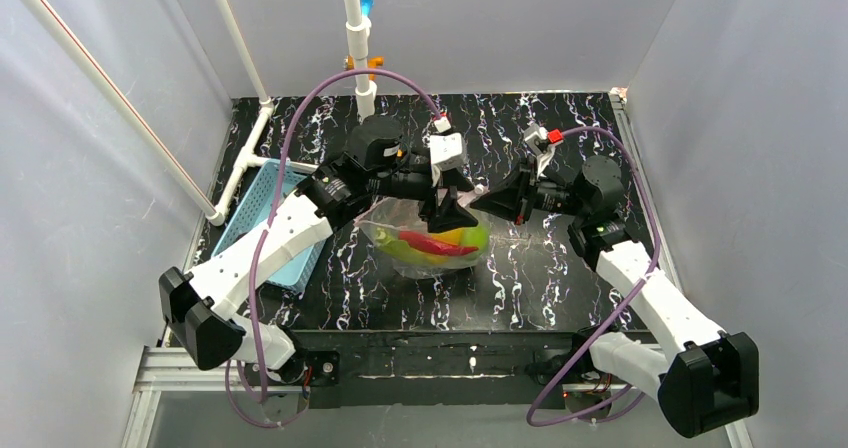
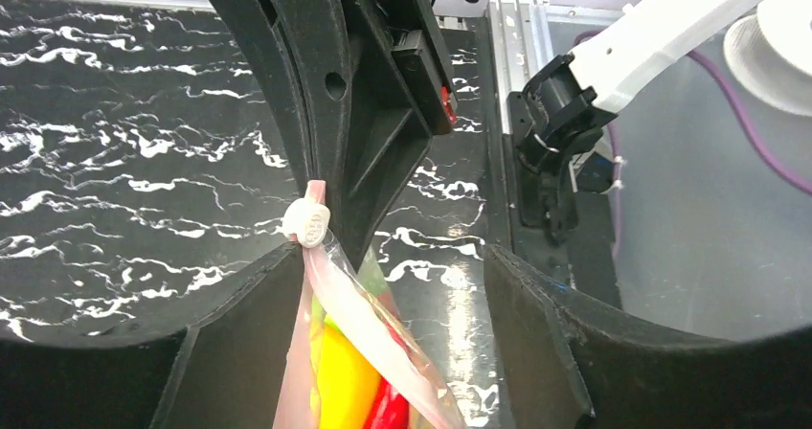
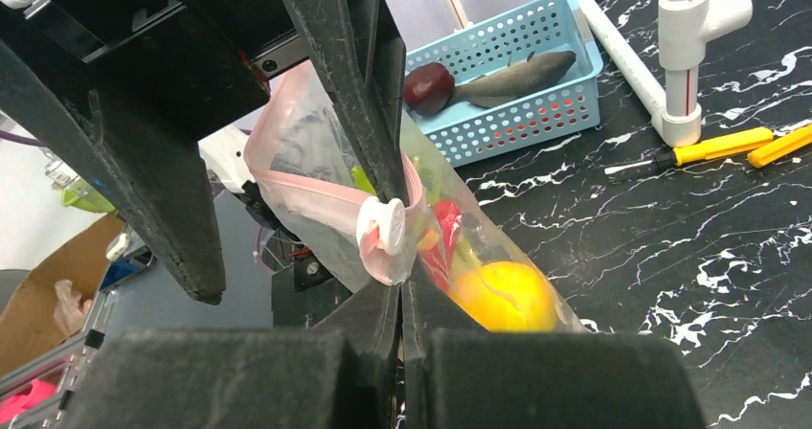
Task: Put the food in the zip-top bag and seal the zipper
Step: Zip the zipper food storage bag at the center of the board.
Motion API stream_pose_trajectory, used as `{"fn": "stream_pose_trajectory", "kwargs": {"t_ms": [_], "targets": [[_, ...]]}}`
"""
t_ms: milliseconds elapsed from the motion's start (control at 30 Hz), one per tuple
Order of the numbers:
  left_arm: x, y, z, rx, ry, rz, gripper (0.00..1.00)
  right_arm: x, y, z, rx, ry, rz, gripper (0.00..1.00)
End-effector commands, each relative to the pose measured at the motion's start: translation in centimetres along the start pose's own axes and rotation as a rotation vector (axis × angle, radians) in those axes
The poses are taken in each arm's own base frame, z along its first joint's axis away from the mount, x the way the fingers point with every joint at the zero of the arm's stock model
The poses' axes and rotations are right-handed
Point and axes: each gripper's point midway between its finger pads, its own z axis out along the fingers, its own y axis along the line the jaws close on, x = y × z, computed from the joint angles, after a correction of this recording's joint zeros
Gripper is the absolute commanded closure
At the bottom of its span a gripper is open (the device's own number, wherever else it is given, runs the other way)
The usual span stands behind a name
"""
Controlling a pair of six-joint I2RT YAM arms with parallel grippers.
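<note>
Black, white-veined table (image 1: 560,268) is sitting inside plain grey walls, with a white pipe frame running along the far left. Working left to right.

Far left: the light-blue basket (image 1: 250,213) is holding 2 pieces, the grey fish (image 3: 517,73) and a dark red piece (image 3: 428,86). Neither is lying in the bag.

Centre: the left gripper (image 2: 391,257) is hanging over the bag (image 1: 430,253), jaws released and spread wide. It is straddling the mouth end and gripping nothing. The white slider (image 2: 306,223) is sitting on the pinkish zipper (image 3: 316,188), just beside 1 of its fingers rather than midway. The bag is hanging above mid-table with its mouth end raised. A red chili (image 1: 435,243) and a yellow fruit (image 3: 506,295) are showing through the plastic, with something green underneath.

Right of centre: the right gripper (image 3: 402,300) is clenching the bag's edge right beside the slider, jaws fully together on the pink strip.

Cannot tell how much of the zipper is closed.

Risks, as judged:
1. Sealing now would be shutting the 2 basket pieces out.
2. With the slider off-centre, the left jaws may be closing on plastic, not on the slider.
3. The right pinch is sitting on a thin, slick edge. A pull on the slider plus the food's weight could be dragging it free, dropping the mouth.
4. The 2 sets of fingers are working nearly touching, so a small sideways move could be knocking them together.
</note>
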Motion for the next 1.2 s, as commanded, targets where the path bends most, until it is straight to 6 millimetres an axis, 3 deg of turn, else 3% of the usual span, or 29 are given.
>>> {"fn": "stream_pose_trajectory", "kwargs": {"t_ms": [0,167,333,733,1000,1167], "targets": [[-2.6,-0.3,0.2,0.049,-0.077,0.183,0.38,-2.4,2.0,-0.2,-0.04,-0.037,-0.095,0.99],[-2.8,0.9,0.4,-0.011,-0.083,0.166,0.49,-2.2,2.0,-0.3,-0.032,-0.036,-0.104,0.99],[-4.5,0.6,-0.9,-0.054,-0.147,0.218,0.47,-2.3,2.1,-0.3,-0.037,-0.038,-0.106,0.99],[-3.5,-0.3,-0.1,0.096,-0.097,0.111,0.41,-2.5,2.4,-0.5,-0.039,-0.041,-0.117,0.99],[-3.8,0.1,-0.2,0.145,-0.084,0.03,0.66,-2.5,2.4,-0.4,-0.047,-0.042,-0.112,0.99],[-4.0,0.2,-0.2,0.146,-0.1,0.034,0.74,-2.6,2.5,-0.4,-0.046,-0.044,-0.114,0.99]]}}
